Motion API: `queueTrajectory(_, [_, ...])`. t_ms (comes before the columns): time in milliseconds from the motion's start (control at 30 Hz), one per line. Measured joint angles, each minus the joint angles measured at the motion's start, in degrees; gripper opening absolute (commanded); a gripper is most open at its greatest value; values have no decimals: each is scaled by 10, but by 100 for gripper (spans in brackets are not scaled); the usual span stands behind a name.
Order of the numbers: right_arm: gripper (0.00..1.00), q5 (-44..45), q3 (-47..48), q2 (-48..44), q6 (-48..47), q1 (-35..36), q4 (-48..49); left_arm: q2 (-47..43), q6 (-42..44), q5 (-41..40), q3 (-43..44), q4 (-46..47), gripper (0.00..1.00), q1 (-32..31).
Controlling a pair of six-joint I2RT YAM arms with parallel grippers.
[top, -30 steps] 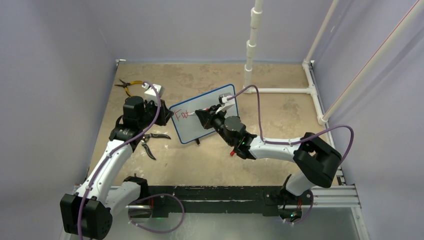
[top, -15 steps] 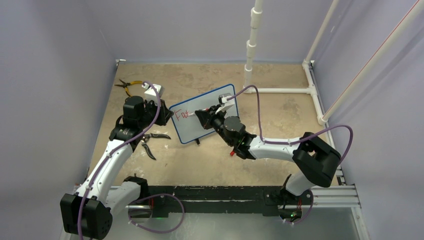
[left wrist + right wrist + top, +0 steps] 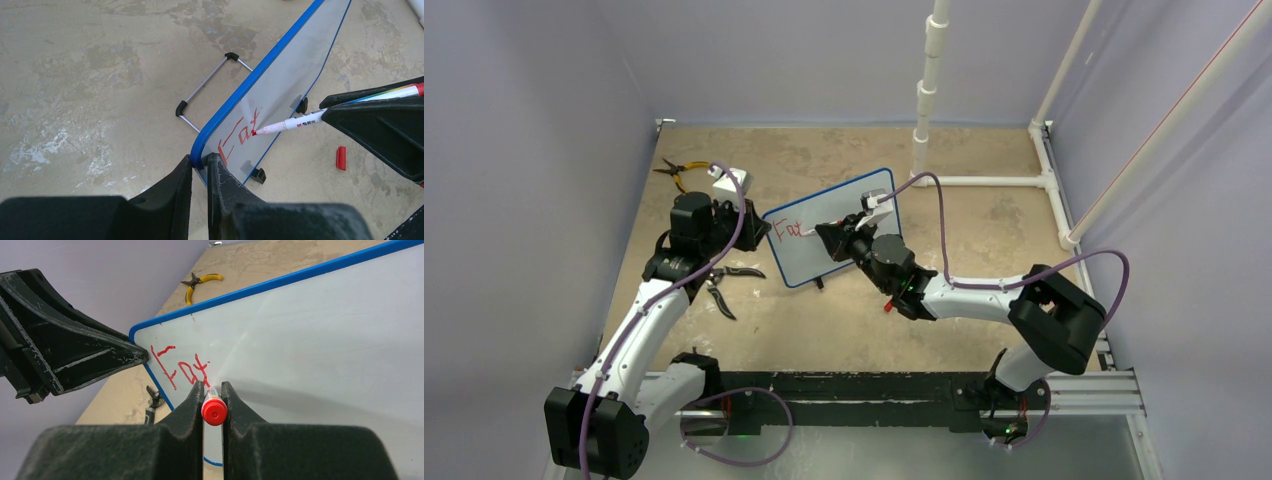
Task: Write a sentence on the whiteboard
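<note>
red-tipped marker, clamped in the right gripper, is touching the whiteboard standing tilted on the table, its corner pinched by the left gripper; pressing too hard would likely be tipping it or smearing the sentence.

R pincer w/ marker held against whiteboard.

The left arm stretches to the whiteboard's left corner, with the left gripper pinched on its frame. The right arm bends in from the whiteboard's right, and the right gripper, clamped on a marker, points at its face.
</note>
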Motion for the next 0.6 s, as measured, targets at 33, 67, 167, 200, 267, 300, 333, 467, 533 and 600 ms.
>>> queueTrajectory(33, [0, 0, 0, 0, 0, 0, 0, 0, 0, 0, 0, 0, 0, 0])
queueTrajectory(67, [0, 1, 0, 0, 0, 0, 0, 0, 0, 0, 0, 0, 0, 0])
queueTrajectory(167, [0, 2, 0, -3, -1, 0, -4, 0, 0, 0, 0, 0, 0, 0])
queueTrajectory(200, [0, 2, 0, -5, -2, 0, -5, 0, 0, 0, 0, 0, 0, 0])
queueTrajectory(267, [0, 5, 0, -12, -5, 0, -13, 0, 0, 1, 0, 0, 0, 0])
queueTrajectory(300, [0, 7, 0, -18, -6, -1, -16, 0, 0, 1, 0, 0, 0, 0])
queueTrajectory(333, [0, 8, 0, -24, -8, -1, -19, 0, 0, 1, 0, 0, 0, 0])
queueTrajectory(467, [0, 17, 0, -51, -11, -1, -23, 0, 0, 1, 0, 0, 0, 0])
queueTrajectory(533, [0, 17, 0, -61, -14, -1, -23, 0, 0, 1, 0, 0, 0, 0])
queueTrajectory(600, [0, 17, 2, -63, -17, -1, -23, 0, 0, 1, 0, 0, 0, 0])
